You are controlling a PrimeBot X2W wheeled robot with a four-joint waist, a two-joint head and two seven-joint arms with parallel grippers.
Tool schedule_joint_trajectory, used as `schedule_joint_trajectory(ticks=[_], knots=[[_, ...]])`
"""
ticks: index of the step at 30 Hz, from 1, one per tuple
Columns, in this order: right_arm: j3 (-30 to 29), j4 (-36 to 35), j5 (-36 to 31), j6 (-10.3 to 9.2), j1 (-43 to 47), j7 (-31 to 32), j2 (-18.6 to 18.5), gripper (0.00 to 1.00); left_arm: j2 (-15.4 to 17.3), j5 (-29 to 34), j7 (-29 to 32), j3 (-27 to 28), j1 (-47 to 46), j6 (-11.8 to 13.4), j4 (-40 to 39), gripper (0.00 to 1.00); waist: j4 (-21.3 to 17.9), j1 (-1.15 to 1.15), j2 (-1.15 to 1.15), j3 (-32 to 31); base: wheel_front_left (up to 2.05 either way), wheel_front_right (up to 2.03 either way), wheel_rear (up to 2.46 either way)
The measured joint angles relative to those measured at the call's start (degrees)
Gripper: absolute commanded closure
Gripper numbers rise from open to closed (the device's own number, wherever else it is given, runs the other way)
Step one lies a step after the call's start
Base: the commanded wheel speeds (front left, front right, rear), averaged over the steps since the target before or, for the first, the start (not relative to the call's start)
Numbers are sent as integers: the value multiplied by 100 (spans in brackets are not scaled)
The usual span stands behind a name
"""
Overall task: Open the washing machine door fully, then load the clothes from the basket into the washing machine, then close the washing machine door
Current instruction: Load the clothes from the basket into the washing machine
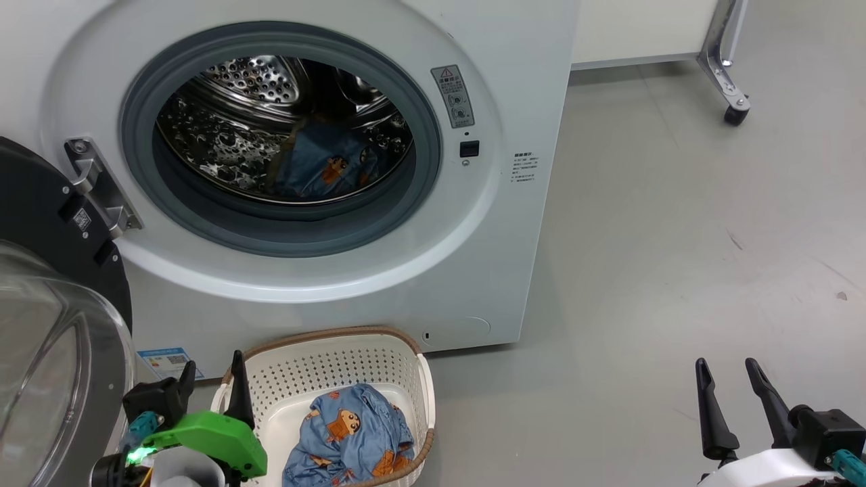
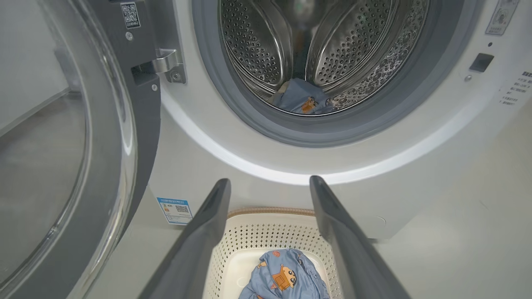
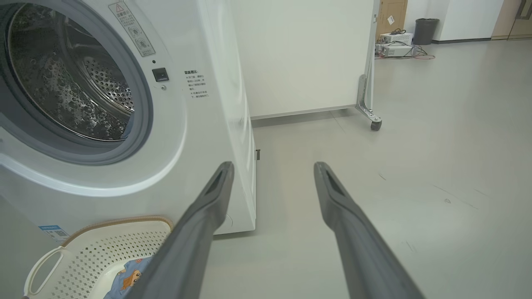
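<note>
The white washing machine [image 1: 487, 223] stands with its door [image 1: 40, 338] swung wide to the left, glass bowl facing me. One light blue garment [image 1: 325, 169] lies inside the steel drum [image 2: 332, 54]. Another blue garment [image 1: 355, 436] with orange figures rests in the cream basket [image 1: 325, 365] on the floor before the machine. My left gripper [image 1: 213, 379] hovers open over the basket's left side, nothing between its fingers. My right gripper [image 1: 731, 385] stands open over bare floor far to the right, empty too.
Grey floor [image 1: 676, 237] stretches to the right of the machine. A white panel on a castor leg [image 1: 734, 111] stands behind at the upper right. Boxes, cables and a bin [image 3: 424, 31] sit far off by the back wall.
</note>
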Motion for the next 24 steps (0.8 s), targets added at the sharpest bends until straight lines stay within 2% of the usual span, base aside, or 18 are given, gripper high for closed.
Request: schedule_joint_trajectory(ticks=[13, 24], knots=[[-12, -177, -125, 0, 24, 0, -109, 0, 16, -141, 0, -53, 798, 131, -893, 0, 28, 0, 0, -33, 0, 0, 0], [7, -237, -165, 0, 58, 0, -199, 0, 47, -142, 0, -366, 1267, 191, -1354, 0, 206, 0, 0, -124, 0, 0, 0]])
